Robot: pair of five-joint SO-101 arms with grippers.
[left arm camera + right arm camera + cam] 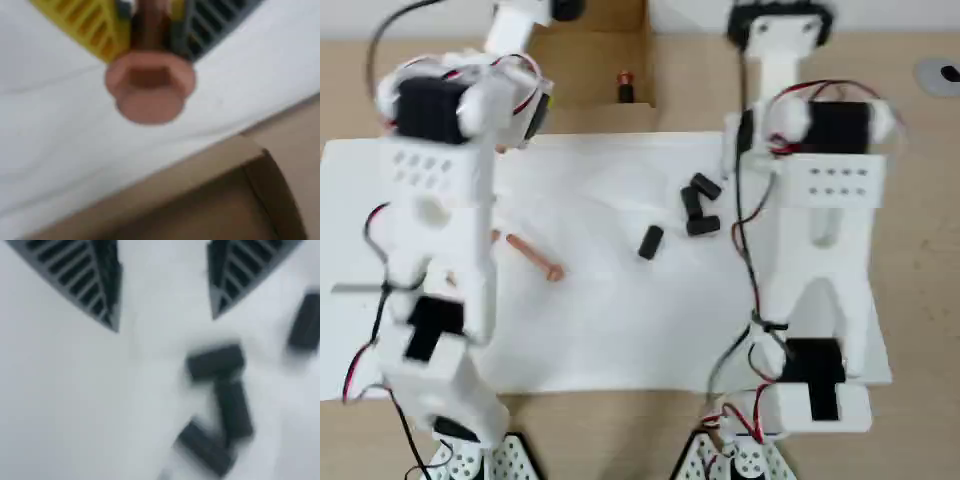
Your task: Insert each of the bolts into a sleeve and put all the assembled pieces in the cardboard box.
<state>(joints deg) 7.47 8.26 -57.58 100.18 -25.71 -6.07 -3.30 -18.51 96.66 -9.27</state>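
1. My overhead feed looks down on a wooden bench (920, 260) with a white sheet (610, 320) spread over it. The cardboard box (582, 62) sits at the sheet's far edge.
2. Inside the box, on the side nearer the right arm, lies one small piece (625, 88), orange at one end and dark at the other. I cannot make out more of it.
3. My left end effector (150, 25) is pinching a salmon-coloured bolt (150, 87) by its shank, between a yellow finger (85, 25) and a grey finger (215, 25). The bolt's head faces the wrist camera. It hangs over the sheet, just beside the box rim.
4. My right end effector (164, 317) is spread wide with nothing between its fingers, and it hovers over the sheet.
5. Near it lie three black sleeves (234, 410), touching one another in a cluster. A fourth sleeve (651, 241) lies apart from them on the sheet.
6. A loose bolt (535, 257) lies on the sheet beside the left arm.
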